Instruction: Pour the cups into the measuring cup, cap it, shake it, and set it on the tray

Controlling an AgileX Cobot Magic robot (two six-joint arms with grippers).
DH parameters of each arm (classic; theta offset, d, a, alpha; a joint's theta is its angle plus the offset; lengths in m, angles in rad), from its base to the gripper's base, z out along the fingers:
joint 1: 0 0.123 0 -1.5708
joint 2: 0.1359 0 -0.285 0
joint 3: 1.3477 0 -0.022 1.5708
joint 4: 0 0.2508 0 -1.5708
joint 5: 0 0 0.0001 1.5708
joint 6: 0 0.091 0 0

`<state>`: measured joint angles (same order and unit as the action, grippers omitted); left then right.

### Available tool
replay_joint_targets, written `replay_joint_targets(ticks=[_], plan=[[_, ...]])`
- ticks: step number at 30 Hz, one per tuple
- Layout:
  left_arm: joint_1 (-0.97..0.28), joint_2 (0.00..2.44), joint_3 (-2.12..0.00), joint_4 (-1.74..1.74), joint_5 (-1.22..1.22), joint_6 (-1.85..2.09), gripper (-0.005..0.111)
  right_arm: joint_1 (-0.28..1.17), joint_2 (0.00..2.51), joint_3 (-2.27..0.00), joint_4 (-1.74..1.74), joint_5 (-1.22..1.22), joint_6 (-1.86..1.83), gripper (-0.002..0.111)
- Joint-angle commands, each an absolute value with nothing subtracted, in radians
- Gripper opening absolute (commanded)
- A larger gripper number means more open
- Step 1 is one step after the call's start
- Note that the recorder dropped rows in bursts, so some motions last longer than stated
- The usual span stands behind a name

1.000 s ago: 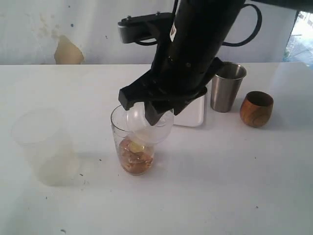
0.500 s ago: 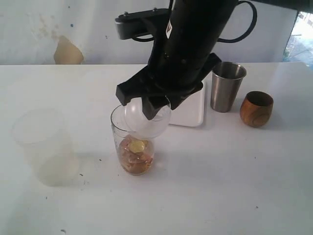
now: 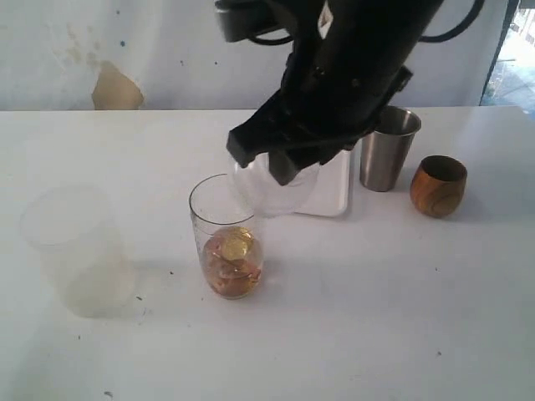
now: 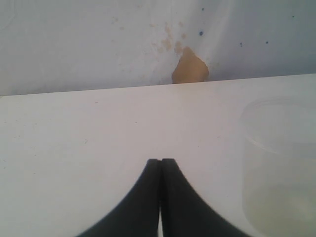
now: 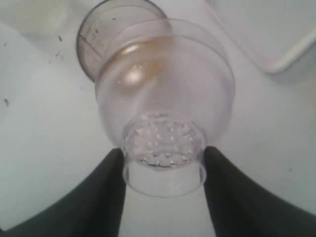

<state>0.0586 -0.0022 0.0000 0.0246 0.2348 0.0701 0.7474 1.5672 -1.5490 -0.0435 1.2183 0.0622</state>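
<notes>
Here's how I'm playing it. Closest in, the measuring cup (image 3: 226,251) stands upright on the table (image 3: 376,317) with brownish stuff in the lower half, mouth open. The frosted cup (image 3: 73,251) sits well off to its left, and my left hand (image 4: 160,165) hangs by it, pinched shut with nothing in it.

My right hand (image 5: 164,159) pinches the cap (image 5: 165,94) by its short neck, dome mouth facing down. It's above the rim but off-centre, hanging out toward the tray side, so it isn't seated. From the wrist view only part of the cup's mouth sits under the dome.

What I reckon it needs: keep moving up and away from the measuring cup, then set down on the table to the right.

Further back are the tray (image 3: 333,196), then the steel tumbler (image 3: 386,154) and the wooden cup (image 3: 438,188), both upright.
</notes>
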Motion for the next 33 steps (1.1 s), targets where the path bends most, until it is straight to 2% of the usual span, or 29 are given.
replay_joint_targets(ticks=[1, 7, 12, 20, 24, 26, 28, 29, 30, 32, 33], plan=[[0.058, 0.0, 0.0, 0.015, 0.232, 0.068, 0.0, 0.736, 1.506, -1.456, -0.247, 1.221, 0.144, 0.0], [0.058, 0.0, 0.0, 0.015, 0.232, 0.068, 0.0, 0.611, 1.594, -1.321, -0.236, 1.221, 0.142, 0.0], [0.058, 0.0, 0.0, 0.015, 0.232, 0.068, 0.0, 0.504, 1.712, -1.314, 0.013, 1.221, -0.054, 0.0], [0.058, 0.0, 0.0, 0.015, 0.232, 0.068, 0.0, 0.433, 1.868, -1.314, -0.057, 1.221, -0.077, 0.0], [0.058, 0.0, 0.0, 0.015, 0.232, 0.068, 0.0, 0.422, 1.888, -1.314, -0.049, 1.099, -0.12, 0.003], [0.058, 0.0, 0.0, 0.015, 0.232, 0.068, 0.0, 0.422, 1.888, -1.314, -0.008, 1.063, -0.161, 0.013], [0.058, 0.0, 0.0, 0.015, 0.232, 0.068, 0.0, 0.422, 1.888, -1.317, 0.0, 1.047, -0.164, 0.031], [0.058, 0.0, 0.0, 0.015, 0.232, 0.068, 0.0, 0.422, 1.888, -1.318, 0.0, 1.045, -0.164, 0.042], [0.058, 0.0, 0.0, 0.015, 0.232, 0.068, 0.0, 0.422, 1.886, -1.318, 0.0, 1.043, -0.164, 0.063], [0.058, 0.0, 0.0, 0.015, 0.232, 0.068, 0.0, 0.422, 1.873, -1.318, 0.0, 1.043, -0.179, 0.076], [0.058, 0.0, 0.0, 0.015, 0.232, 0.068, 0.0, 0.422, 1.864, -1.318, 0.0, 1.043, -0.179, 0.076]])
